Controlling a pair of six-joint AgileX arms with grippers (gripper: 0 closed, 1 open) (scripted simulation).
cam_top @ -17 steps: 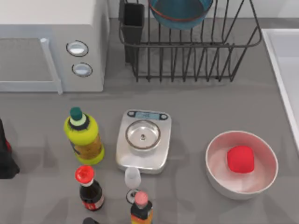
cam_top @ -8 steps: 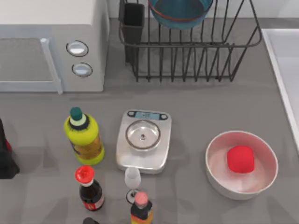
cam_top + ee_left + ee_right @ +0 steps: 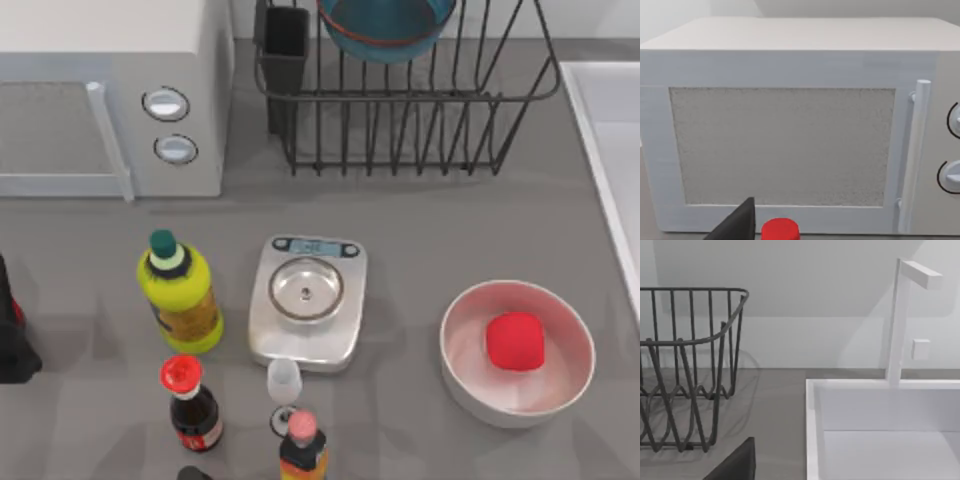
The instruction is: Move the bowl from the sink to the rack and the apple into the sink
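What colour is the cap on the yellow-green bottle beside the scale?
Dark green, on the yellow-green bottle left of the scale; the top view shows it best.

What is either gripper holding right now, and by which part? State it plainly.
Nothing is seen being held. The apple lies free in the white bowl, and the bowl sits on the counter, with no gripper on either.

The round teal-blue bowl (image 3: 385, 28) with its reddish-brown rim line is cut by the top view's upper edge, as is the black wire dish rack (image 3: 420, 120). The pale rectangular sink (image 3: 610, 140) runs off the right edge.
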